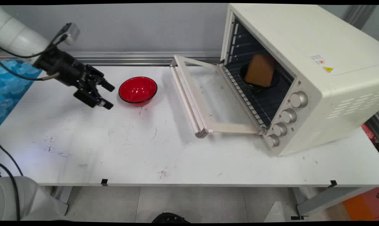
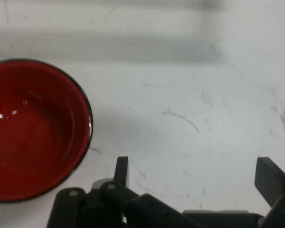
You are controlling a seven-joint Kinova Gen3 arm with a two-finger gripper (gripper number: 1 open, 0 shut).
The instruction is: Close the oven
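The gripper point(image 1: 108, 94) hangs over the table point(image 1: 114, 147) toward its far left part, jaws spread wide and holding nothing; just beside it stands a red bowl point(image 1: 138, 90) with a dark rim, apart from the fingers point(image 2: 271, 179) and showing nothing inside; on the right side of the table sits a cream toaster oven point(image 1: 302, 72), its glass door point(image 1: 205, 97) dropped open toward the bowl; on the oven's rack rests a brown slice of bread point(image 1: 260, 70) on a dark dish point(image 1: 272, 82); four knobs point(image 1: 286, 117) run down the oven's front.
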